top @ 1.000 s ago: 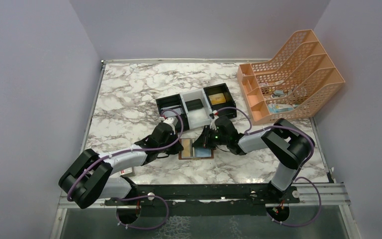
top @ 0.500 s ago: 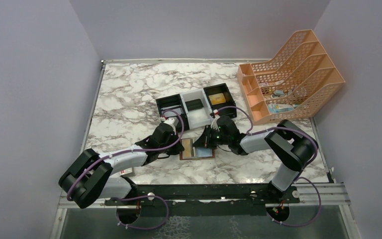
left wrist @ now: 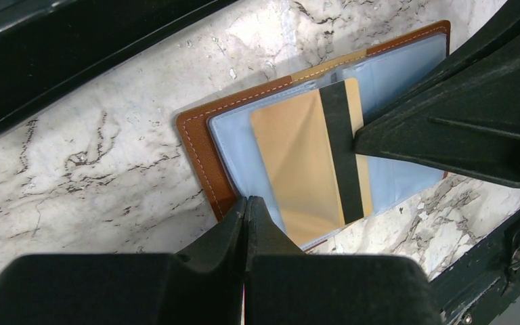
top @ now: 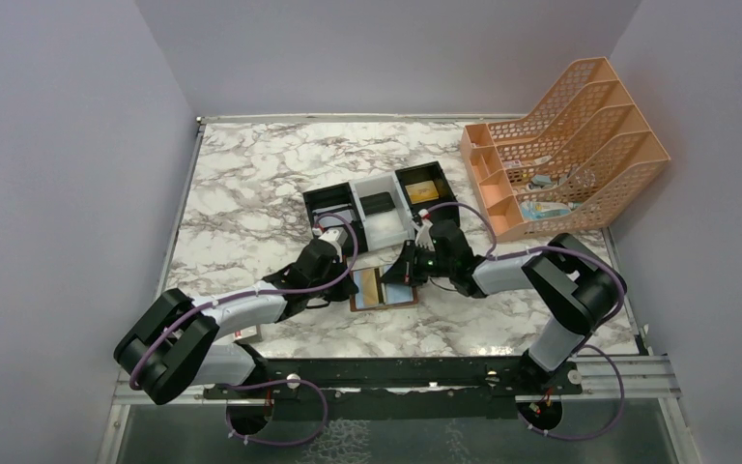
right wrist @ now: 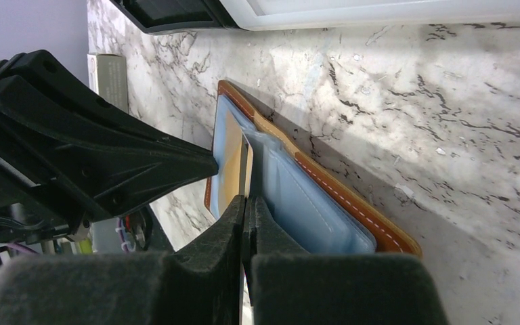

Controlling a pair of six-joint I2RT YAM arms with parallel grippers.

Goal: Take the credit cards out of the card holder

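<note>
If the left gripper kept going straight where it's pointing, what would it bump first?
Probably the card holder; the shut left gripper sits at its near edge, the gold card just beyond. Depth is unclear.

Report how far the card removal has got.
Done: a gold card and a dark card lie in the tray. In hand: right gripper pinches a striped gold card in the open card holder, left gripper shut at its edge. Left: pulling it free.

Top external: high, far off, looking down at open brown leather bifold card holder (top: 383, 287). Left wrist: close above, from its left. Right wrist: close, low grazing angle, from its right. All three share it.
</note>
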